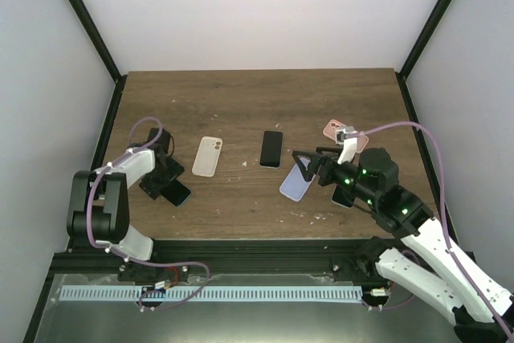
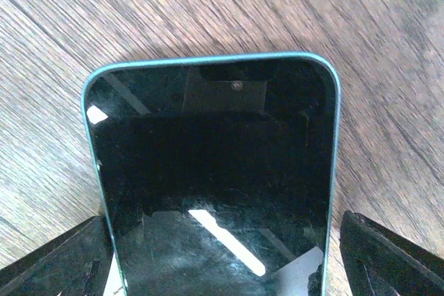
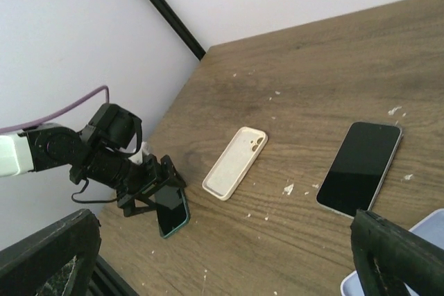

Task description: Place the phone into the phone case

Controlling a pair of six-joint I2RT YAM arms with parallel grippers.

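Observation:
A teal-rimmed phone (image 2: 215,171) lies screen up on the table at the near left, also in the top view (image 1: 177,193) and the right wrist view (image 3: 171,211). My left gripper (image 2: 222,221) is low over it, open, one finger on each side, a thin gap showing at the right finger (image 2: 388,254). A cream phone case (image 1: 208,156) lies open side up just right of it. A second black phone (image 1: 272,149) lies mid-table. My right gripper (image 1: 305,166) is open and empty, hovering by a lavender case (image 1: 295,186).
A pink case (image 1: 333,129) lies at the right rear. A dark phone (image 1: 342,195) lies partly under my right arm. White crumbs dot the wood (image 3: 288,188). Black frame posts stand at the table's corners.

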